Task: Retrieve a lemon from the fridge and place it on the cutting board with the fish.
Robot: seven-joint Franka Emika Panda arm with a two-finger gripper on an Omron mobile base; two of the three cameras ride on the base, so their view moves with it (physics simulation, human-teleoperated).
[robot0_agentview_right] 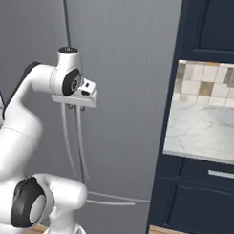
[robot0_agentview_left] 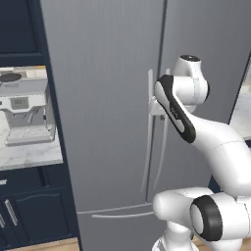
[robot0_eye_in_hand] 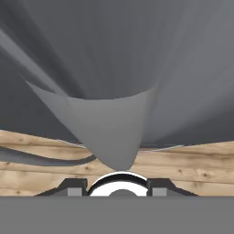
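The fridge fills the middle of both base views, a tall grey steel front with both doors shut, so the lemon is hidden. Its two long curved handles run down beside the centre seam. My gripper hangs at the top of these handles, pointing straight down along them. In the hand view a grey handle tapers down toward the gap between my fingertips. The fingers stand a little apart, and nothing is seen pinched between them. The cutting board and the fish are out of view.
Dark navy cabinets flank the fridge. A coffee machine stands on the marble counter to the left. Another marble counter with a tiled wall lies to the right. The fridge's bottom drawer handle crosses below. Wooden floor lies beneath.
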